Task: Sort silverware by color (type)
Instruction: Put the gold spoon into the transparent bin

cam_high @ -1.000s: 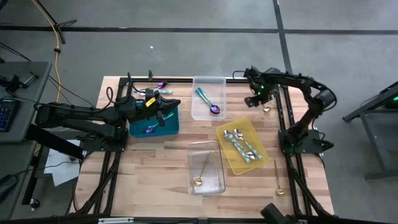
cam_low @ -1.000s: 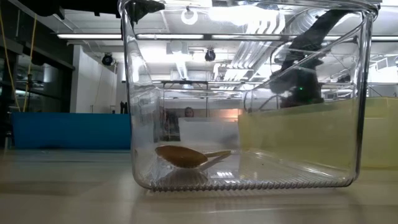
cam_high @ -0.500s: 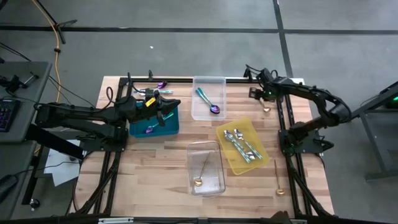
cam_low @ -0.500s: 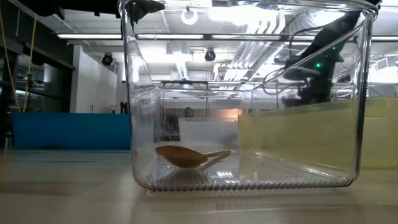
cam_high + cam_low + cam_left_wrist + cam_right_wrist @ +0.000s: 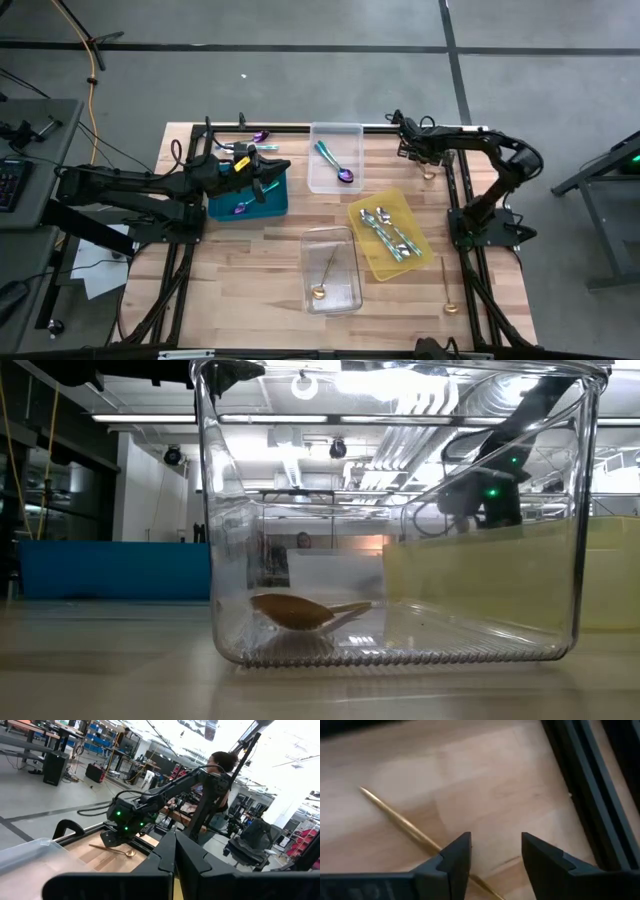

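With the right gripper [image 5: 491, 851] open and empty above the gold spoon [image 5: 400, 822] at the table's [image 5: 270, 250] far right corner, it should drop straight until both fingers straddle the thin handle, then close squarely, while the left gripper [image 5: 268, 172] waits closed over the teal tray [image 5: 275, 203].

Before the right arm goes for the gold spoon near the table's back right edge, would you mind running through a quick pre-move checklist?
1. Right gripper open: ok, a clear gap shows between the fingers.
2. Gold spoon lined up: ok, its handle runs beneath the fingers.
3. Spoon free of clutter: ok, it lies alone on bare wood.
4. Black frame rail clearance: cannot tell, it runs close by.
5. Clear tray ready: ok, it holds one gold piece with room beside it.
6. Left gripper out of the way: ok, over the teal tray.
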You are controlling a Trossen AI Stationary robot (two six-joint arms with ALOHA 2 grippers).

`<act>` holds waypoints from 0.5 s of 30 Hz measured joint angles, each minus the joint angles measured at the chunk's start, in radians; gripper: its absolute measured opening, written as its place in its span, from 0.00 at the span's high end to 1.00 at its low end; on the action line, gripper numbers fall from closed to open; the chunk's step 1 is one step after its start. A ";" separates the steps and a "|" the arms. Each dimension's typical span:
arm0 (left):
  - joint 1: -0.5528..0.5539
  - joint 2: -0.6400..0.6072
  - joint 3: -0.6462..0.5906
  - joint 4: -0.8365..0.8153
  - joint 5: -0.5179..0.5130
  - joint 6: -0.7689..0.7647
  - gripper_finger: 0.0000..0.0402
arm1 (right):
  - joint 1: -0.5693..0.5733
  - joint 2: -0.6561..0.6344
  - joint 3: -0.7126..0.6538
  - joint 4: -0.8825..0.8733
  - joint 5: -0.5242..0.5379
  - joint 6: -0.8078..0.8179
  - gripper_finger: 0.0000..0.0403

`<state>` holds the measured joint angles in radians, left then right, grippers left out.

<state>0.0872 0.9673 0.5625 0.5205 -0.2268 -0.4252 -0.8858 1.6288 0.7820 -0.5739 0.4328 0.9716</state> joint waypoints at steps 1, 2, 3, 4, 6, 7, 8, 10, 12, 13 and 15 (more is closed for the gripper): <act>0.000 0.000 0.000 0.000 0.000 0.000 1.00 | 0.002 0.008 0.004 -0.019 0.002 0.000 0.62; 0.000 0.000 0.000 0.001 0.000 0.000 1.00 | 0.002 0.012 0.005 -0.029 0.003 -0.002 0.64; 0.000 0.000 0.000 0.000 0.000 0.000 1.00 | 0.002 0.014 0.010 -0.030 0.001 -0.008 0.66; 0.000 0.000 0.000 0.000 0.000 0.000 1.00 | 0.004 0.014 0.010 -0.034 -0.006 -0.017 0.68; 0.000 0.000 0.000 0.000 0.000 0.000 1.00 | 0.005 0.013 0.009 -0.043 -0.018 -0.039 0.70; 0.000 0.000 0.000 0.000 0.000 0.001 1.00 | 0.005 0.012 0.009 -0.047 -0.027 -0.053 0.71; 0.000 0.000 0.000 0.000 0.000 0.005 1.00 | 0.006 0.012 0.010 -0.048 -0.038 -0.064 0.72; 0.000 0.000 0.000 0.000 0.000 0.008 1.00 | 0.013 0.011 0.010 -0.055 -0.051 -0.091 0.73; 0.000 0.000 0.000 0.000 0.000 0.008 1.00 | 0.026 0.011 0.010 -0.063 -0.060 -0.118 0.73; 0.000 0.000 0.000 0.000 0.000 0.009 1.00 | 0.034 0.010 0.010 -0.066 -0.068 -0.127 0.73; 0.000 0.000 0.000 0.000 0.000 0.009 1.00 | 0.052 0.009 0.010 -0.073 -0.076 -0.139 0.73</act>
<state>0.0872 0.9672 0.5625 0.5209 -0.2272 -0.4164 -0.8337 1.6382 0.7921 -0.6468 0.3572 0.8329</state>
